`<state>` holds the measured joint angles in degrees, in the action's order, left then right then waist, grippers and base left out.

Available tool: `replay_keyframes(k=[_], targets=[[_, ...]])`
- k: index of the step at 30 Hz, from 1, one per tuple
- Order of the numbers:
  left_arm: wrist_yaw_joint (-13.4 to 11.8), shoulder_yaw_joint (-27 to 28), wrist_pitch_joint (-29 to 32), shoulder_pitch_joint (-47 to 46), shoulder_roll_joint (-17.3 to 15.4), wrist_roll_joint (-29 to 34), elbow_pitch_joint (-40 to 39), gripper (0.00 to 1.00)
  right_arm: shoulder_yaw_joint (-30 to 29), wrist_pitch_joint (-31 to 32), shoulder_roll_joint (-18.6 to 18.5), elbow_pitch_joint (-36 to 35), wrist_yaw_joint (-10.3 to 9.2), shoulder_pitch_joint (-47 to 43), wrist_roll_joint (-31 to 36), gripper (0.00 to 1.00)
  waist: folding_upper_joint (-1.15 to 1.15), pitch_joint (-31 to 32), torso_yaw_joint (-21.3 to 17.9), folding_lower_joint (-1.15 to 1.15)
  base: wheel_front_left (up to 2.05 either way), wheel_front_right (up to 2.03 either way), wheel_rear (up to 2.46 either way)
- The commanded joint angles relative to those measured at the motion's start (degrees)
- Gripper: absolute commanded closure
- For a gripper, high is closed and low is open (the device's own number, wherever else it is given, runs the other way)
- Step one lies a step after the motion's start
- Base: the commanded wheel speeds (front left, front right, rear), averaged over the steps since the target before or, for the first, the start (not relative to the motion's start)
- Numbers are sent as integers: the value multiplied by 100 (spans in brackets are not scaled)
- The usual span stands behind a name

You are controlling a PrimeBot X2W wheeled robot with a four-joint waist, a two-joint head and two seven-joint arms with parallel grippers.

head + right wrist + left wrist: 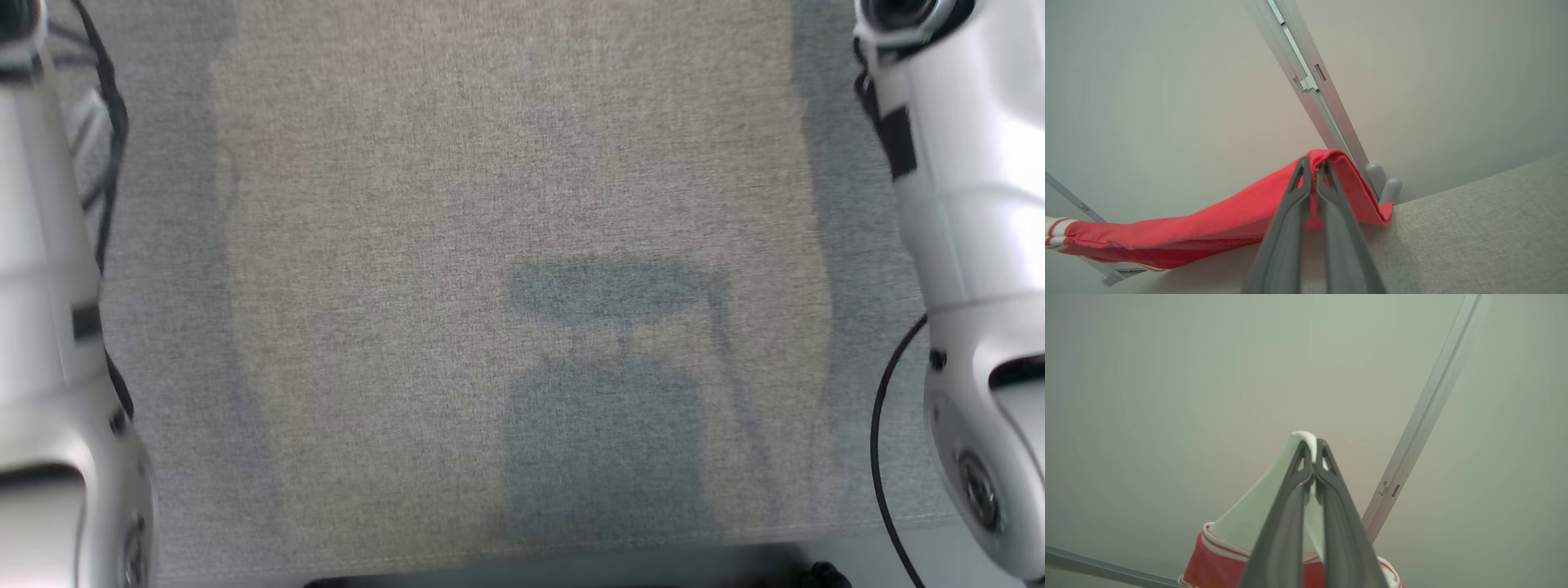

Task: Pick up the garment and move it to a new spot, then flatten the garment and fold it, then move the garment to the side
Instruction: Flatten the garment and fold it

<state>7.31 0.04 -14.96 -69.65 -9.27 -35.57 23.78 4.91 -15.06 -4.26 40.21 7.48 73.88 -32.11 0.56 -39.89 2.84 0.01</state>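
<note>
Left gripper pinching white section of red-and-white fabric garment; right gripper pinching its red edge; garment slung between, above grey woven worktop.

The garment is coral red with a pale white part and a white band edged in thin red stripes, the table covering a speckled grey-beige weave, the right arm glossy white beside a black cable.
</note>
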Motion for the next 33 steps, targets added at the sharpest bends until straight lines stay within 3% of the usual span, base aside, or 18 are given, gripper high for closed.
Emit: replay_keyframes(k=[1,6,10,17,27,33], targets=[[20,32,-24,548,-77,-163,-323,100,151,-20,-89,-182,1,-367,-162,100,-56,485,-104,-1,0,0,0],[20,143,-25,2090,-128,-530,-1225,100,386,-21,-212,-743,1,-1350,-542,100,-56,1063,-126,-1,0,0,0],[19,279,-26,3370,-90,-445,-1704,100,414,-21,-263,-1205,1,-2304,-653,100,-56,1498,-119,-1,0,0,0],[20,271,-25,5249,363,-448,-2251,100,-55,-21,-99,-2052,1,-4013,-754,100,-56,2199,42,-1,0,0,0],[19,20,-26,6934,625,-511,-2207,100,-437,-21,81,-2862,1,-5957,-357,100,-56,2866,277,-1,0,0,0],[-80,-156,-25,7595,631,-653,-2052,100,-532,-22,126,-3065,1,-6866,-567,100,-56,3187,277,-1,0,0,0]])
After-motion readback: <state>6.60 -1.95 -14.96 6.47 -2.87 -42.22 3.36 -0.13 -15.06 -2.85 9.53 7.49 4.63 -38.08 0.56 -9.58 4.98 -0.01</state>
